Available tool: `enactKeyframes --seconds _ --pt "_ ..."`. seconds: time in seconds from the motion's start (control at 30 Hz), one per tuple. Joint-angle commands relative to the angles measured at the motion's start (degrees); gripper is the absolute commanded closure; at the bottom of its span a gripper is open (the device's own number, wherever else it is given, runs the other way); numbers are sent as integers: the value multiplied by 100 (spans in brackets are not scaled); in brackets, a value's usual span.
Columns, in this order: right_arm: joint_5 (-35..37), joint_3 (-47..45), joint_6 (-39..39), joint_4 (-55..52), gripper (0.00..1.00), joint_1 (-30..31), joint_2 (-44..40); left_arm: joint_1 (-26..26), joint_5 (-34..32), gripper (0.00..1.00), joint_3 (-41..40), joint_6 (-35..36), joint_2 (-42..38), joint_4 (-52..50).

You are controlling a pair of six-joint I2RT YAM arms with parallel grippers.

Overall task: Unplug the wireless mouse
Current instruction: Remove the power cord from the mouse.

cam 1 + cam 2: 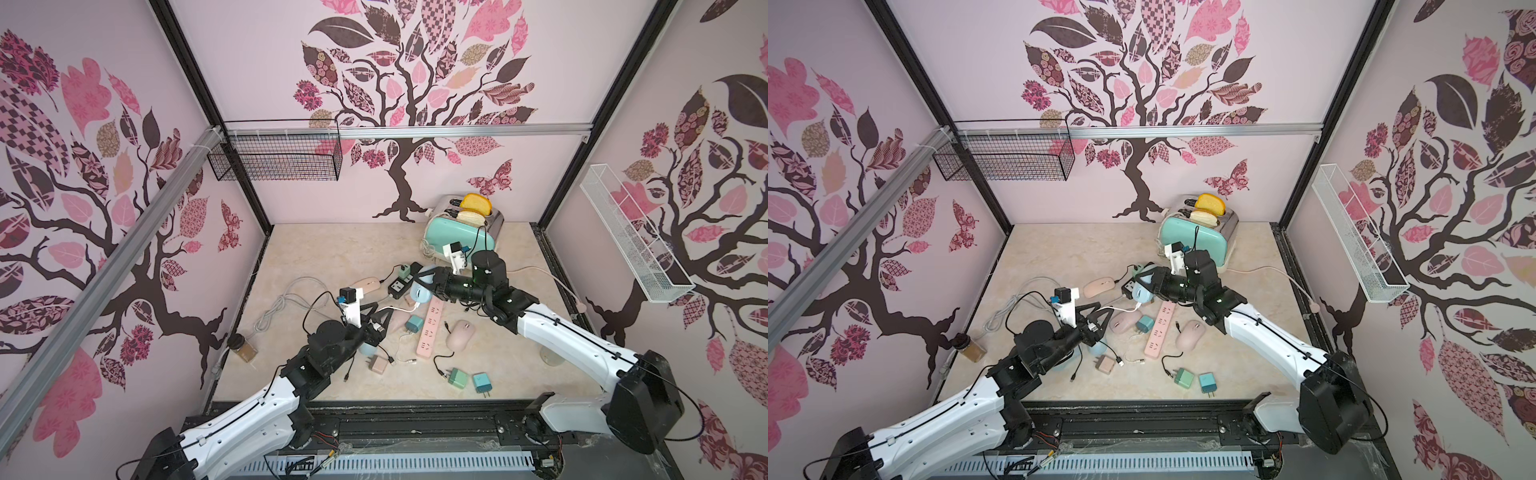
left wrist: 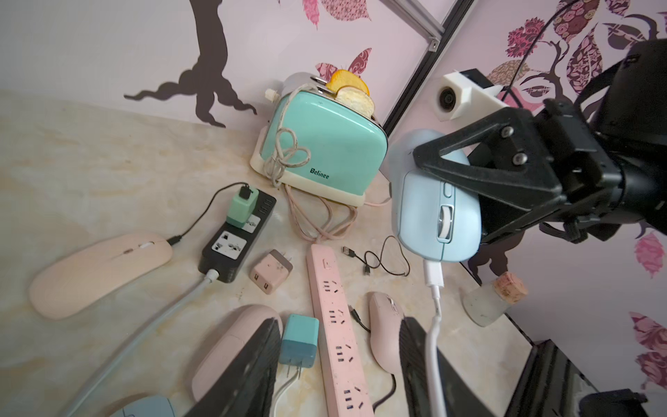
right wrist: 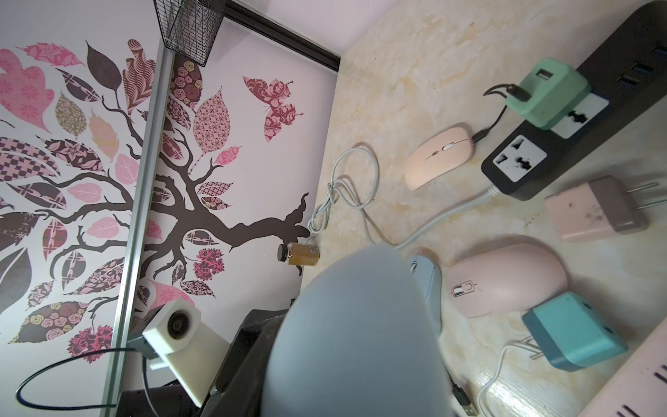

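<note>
A light blue wireless mouse (image 2: 433, 216) hangs above the table, and my right gripper (image 2: 480, 202) is shut on its sides. A white plug (image 2: 433, 274) sits in the mouse's front port. Its white cable (image 2: 433, 343) runs down along the inner face of one finger of my left gripper (image 2: 335, 368). That gripper is open, with its fingers wide apart over the table and nothing clamped. In both top views the mouse (image 1: 419, 293) (image 1: 1142, 293) is held near the table's middle, with the left gripper (image 1: 376, 318) to its left and a little in front. In the right wrist view the mouse (image 3: 361, 332) hides the jaws.
A pink power strip (image 1: 430, 328), pink mice (image 1: 460, 333) and several chargers lie under and around the grippers. A black power strip (image 1: 401, 284) carries a green charger wired to a flat pink mouse (image 1: 365, 286). A mint toaster (image 1: 461, 237) stands at the back and a spice jar (image 1: 243, 348) at the left.
</note>
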Motion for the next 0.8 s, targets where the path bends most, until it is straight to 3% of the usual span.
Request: enactKeyframes --seconds 0.0,0.1,0.17,0.27,0.33,0.4,0.43,0.5,0.53,0.57,0.67,0.77 --pt "647 493 -800 -809 77 -69 -202 73 281 48 257 -276 208 -998" --pt "1631 812 -1331 -1600 78 -75 -369 19 193 43 -44 -340 127 -905" --pt "1885 831 -1202 -1731 78 -260 -394 19 628 41 -121 -158 134 -634" --pt "2063 726 -858 -1514 78 -560 -389 2 783 39 0 -43 342 -716" --pt "2785 986 -876 -1961 79 -566 -311 -29 628 39 64 -99 449 -934" --pt "3181 1221 -997 -2218 80 -596 -141 -24 1056 34 -42 -89 522 -739" --pt "3131 1274 -1099 -2163 80 -597 -54 -9 1566 30 -93 -80 638 -482" --pt "2306 1342 -1289 -1770 81 -621 205 -65 3091 33 -70 -63 1165 290" --pt "1848 1333 -1321 -1548 81 -623 312 -157 3532 36 -88 -132 1405 818" --pt "1333 1350 -1229 -1419 82 -617 439 -285 3537 24 -95 -210 1509 1099" --pt "701 1165 -912 -1344 82 -404 548 -381 2179 18 -215 -206 988 833" --pt "381 610 -749 -727 81 20 454 -209 1952 13 -252 -101 405 835"
